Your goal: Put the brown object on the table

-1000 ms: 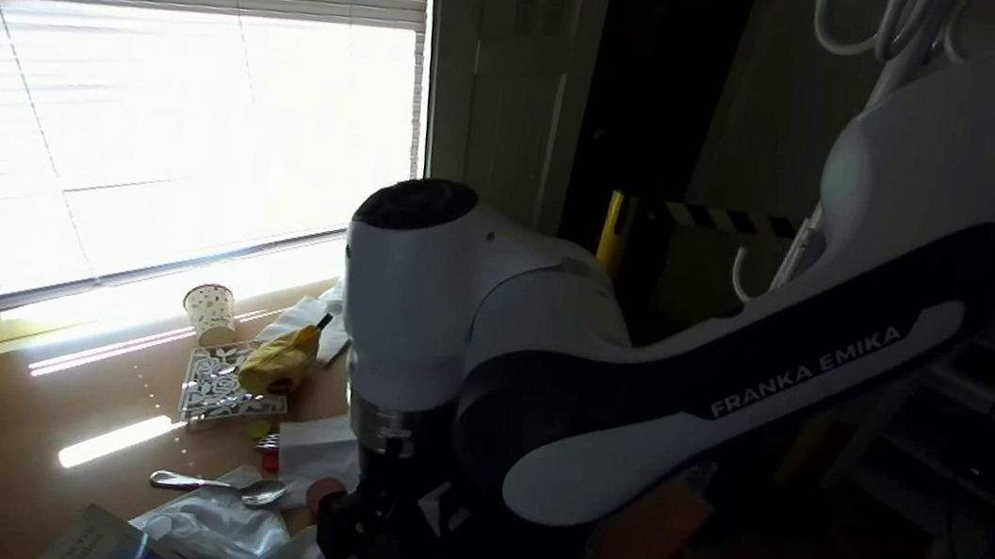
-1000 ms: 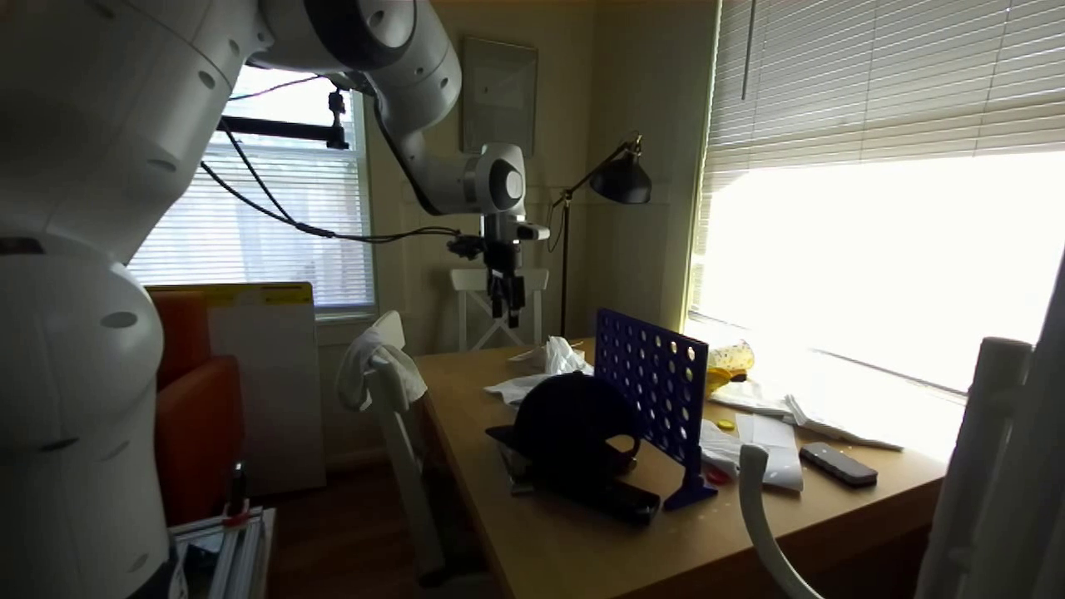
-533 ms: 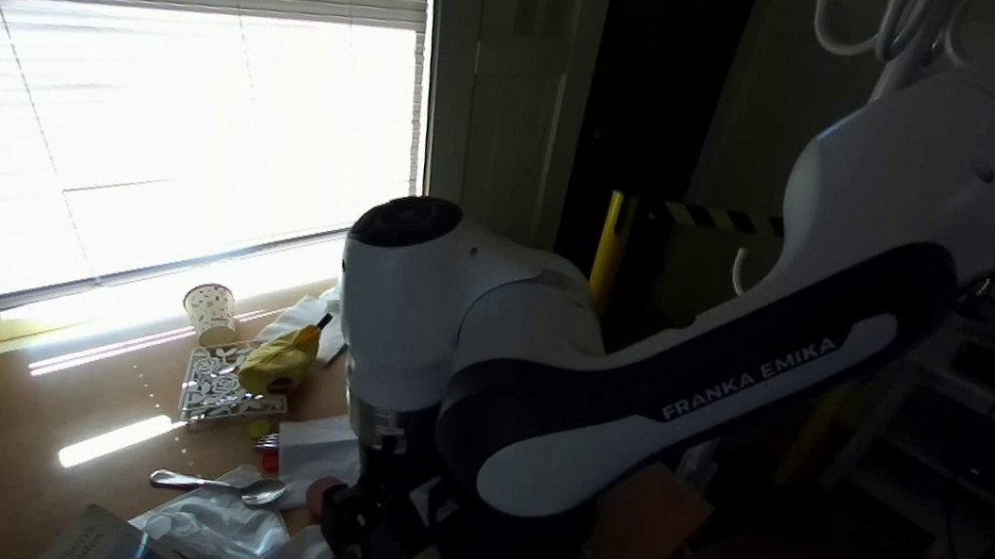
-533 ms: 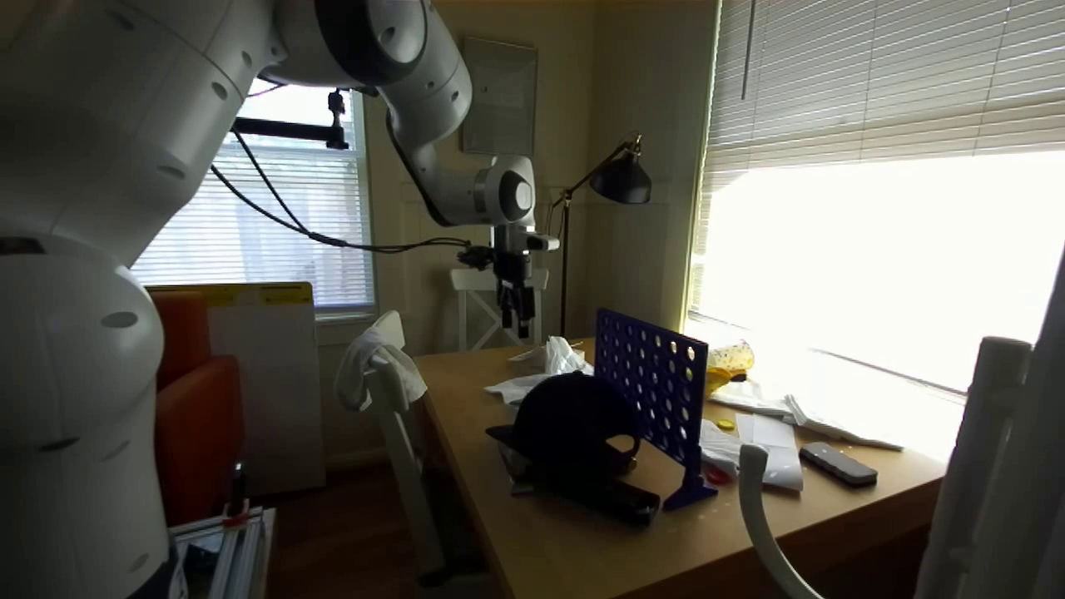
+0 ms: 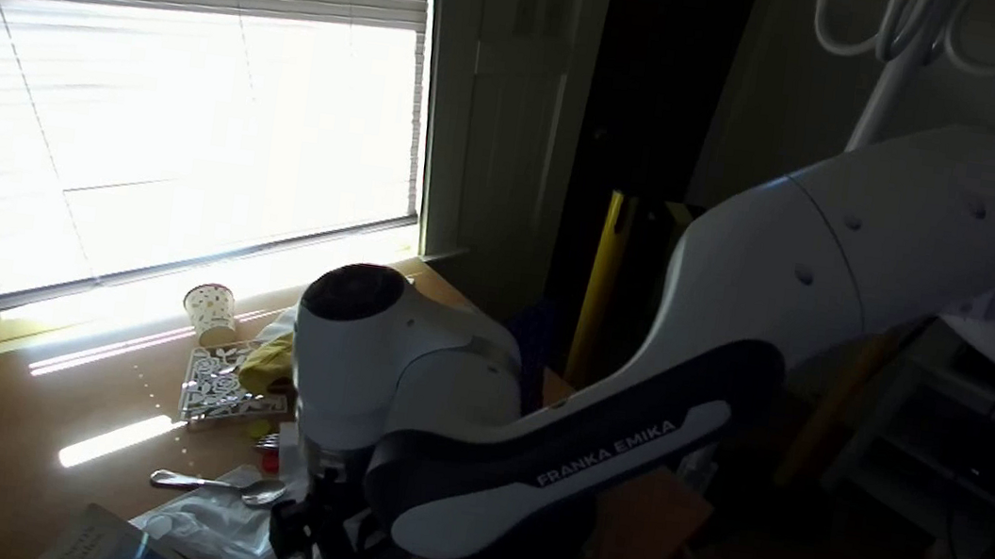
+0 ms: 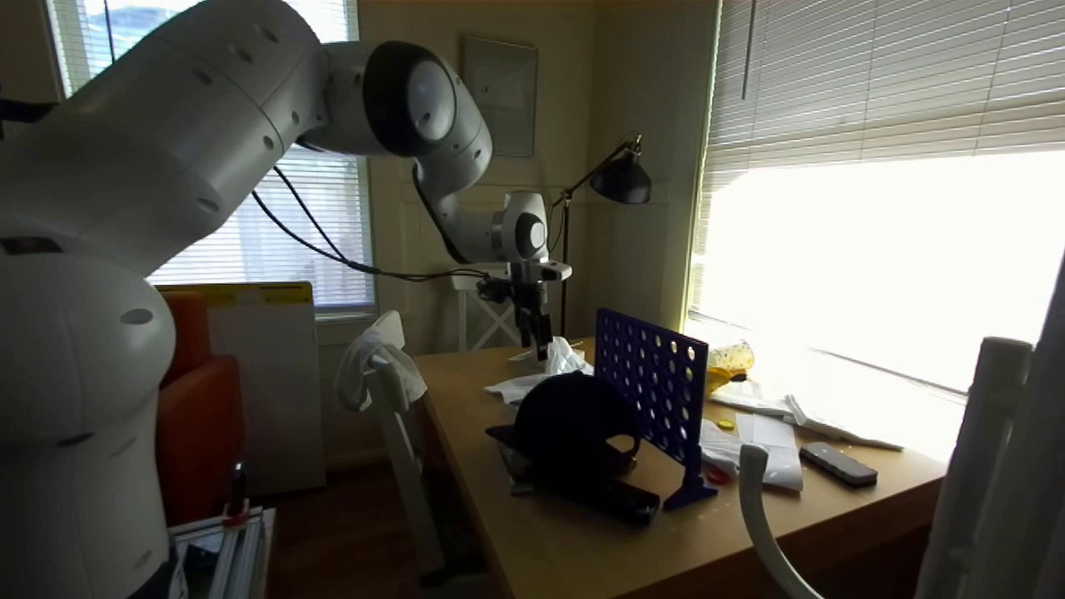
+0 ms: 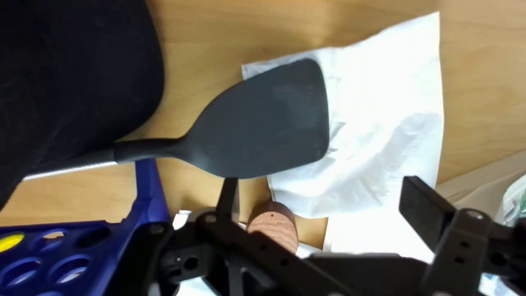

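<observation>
Fingers of my gripper hung wide apart over the table; in my wrist view I saw the brown wooden cylinder on it, partly hidden by the gripper, near a white sheet and dark spatula.

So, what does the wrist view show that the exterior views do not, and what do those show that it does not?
Only the wrist view shows the wooden piece, brown and partly hidden by the gripper.
Only the exterior views show the cup, spoon and lamp.
Shared: the gripper and table; also the hat and blue grid, both clear in an exterior view.
</observation>
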`<act>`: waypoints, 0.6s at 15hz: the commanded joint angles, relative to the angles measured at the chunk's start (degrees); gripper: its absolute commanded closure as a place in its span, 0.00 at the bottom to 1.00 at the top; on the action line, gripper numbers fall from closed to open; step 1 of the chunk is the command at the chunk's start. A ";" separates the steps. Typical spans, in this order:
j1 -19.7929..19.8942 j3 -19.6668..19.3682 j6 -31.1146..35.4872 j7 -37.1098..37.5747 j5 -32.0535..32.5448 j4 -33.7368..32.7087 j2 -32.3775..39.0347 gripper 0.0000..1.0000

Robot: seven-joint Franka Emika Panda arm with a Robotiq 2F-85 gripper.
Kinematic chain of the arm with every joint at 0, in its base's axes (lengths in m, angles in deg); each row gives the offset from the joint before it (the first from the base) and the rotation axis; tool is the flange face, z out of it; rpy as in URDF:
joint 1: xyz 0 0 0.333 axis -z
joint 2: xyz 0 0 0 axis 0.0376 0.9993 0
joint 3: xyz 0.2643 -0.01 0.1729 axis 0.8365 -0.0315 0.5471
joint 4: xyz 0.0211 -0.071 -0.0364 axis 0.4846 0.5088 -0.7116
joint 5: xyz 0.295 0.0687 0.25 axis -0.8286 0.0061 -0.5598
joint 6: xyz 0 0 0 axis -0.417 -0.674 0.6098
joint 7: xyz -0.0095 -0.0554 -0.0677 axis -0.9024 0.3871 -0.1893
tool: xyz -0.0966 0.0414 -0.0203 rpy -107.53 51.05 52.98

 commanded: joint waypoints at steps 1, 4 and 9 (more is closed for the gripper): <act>-3.37 -4.23 2.60 3.18 2.34 -8.41 7.13 0.00; -5.30 -7.95 3.88 4.95 3.50 -11.82 10.64 0.00; -5.88 -10.17 3.82 4.51 3.34 -10.79 10.74 0.00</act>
